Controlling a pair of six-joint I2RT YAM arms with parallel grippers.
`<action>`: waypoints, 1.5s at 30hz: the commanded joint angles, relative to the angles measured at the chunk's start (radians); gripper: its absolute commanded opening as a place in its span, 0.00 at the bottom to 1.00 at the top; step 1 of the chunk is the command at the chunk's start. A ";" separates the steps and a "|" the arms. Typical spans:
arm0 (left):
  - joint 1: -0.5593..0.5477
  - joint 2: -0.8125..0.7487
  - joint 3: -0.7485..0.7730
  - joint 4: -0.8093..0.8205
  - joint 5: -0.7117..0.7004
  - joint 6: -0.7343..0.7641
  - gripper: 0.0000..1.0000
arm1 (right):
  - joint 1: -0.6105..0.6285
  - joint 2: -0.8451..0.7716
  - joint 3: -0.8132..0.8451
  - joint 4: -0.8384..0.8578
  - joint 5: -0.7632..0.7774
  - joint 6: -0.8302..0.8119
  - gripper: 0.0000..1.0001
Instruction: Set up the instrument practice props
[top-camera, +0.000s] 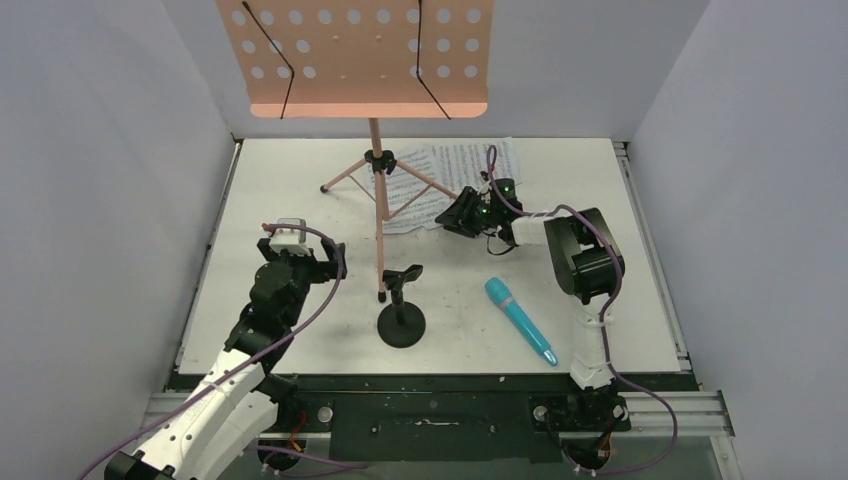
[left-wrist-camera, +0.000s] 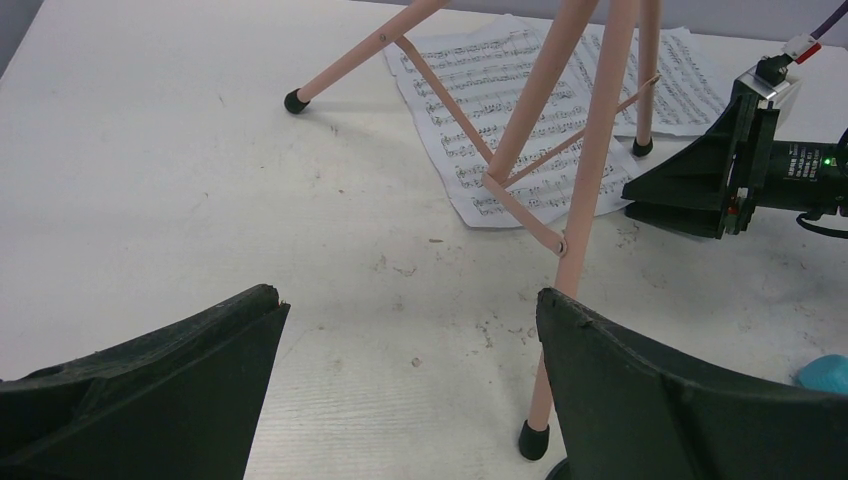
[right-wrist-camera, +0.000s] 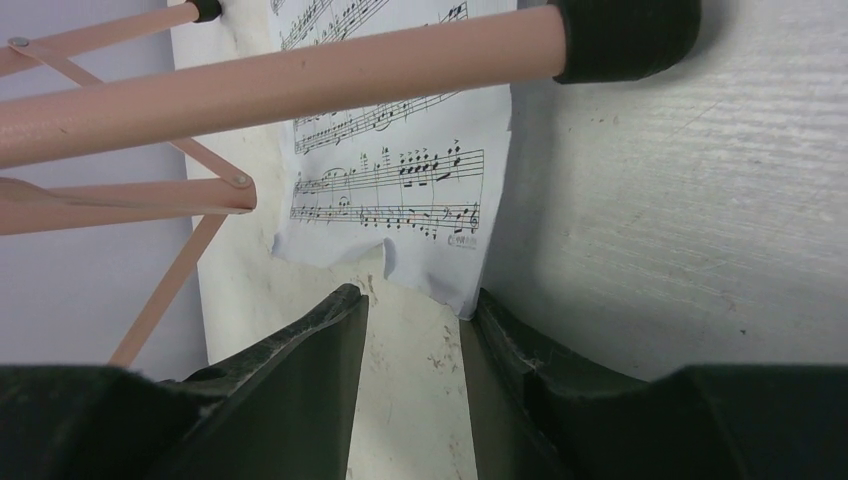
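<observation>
The pink perforated music stand (top-camera: 365, 55) stands at the back on its tripod; its legs stand over two white sheet-music pages (top-camera: 452, 172) lying flat. My right gripper (top-camera: 447, 215) is low at the near edge of the pages, open with a narrow gap. In the right wrist view (right-wrist-camera: 415, 300) a page corner (right-wrist-camera: 440, 280) lies just ahead of its tips, touching the right finger (right-wrist-camera: 500, 330). My left gripper (top-camera: 335, 260) is wide open and empty left of the stand's front leg (left-wrist-camera: 590, 200). The black mic stand (top-camera: 400, 320) and teal microphone (top-camera: 520, 320) sit near the front.
Grey walls enclose the white table (top-camera: 300, 180) on the left, back and right. The stand's front foot (left-wrist-camera: 533, 440) sits to the right of my left gripper's right finger (left-wrist-camera: 680, 400). The right arm's purple cable (top-camera: 520, 205) loops above the pages.
</observation>
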 joint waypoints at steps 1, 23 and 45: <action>0.005 -0.001 0.026 0.064 0.017 -0.009 0.97 | -0.014 0.028 0.047 -0.010 0.057 -0.029 0.41; 0.006 -0.002 0.031 0.070 0.031 -0.022 0.97 | -0.023 0.057 0.084 0.036 0.152 -0.024 0.32; 0.005 0.032 0.019 0.102 0.074 -0.025 0.97 | -0.080 -0.235 -0.188 0.020 0.070 -0.106 0.05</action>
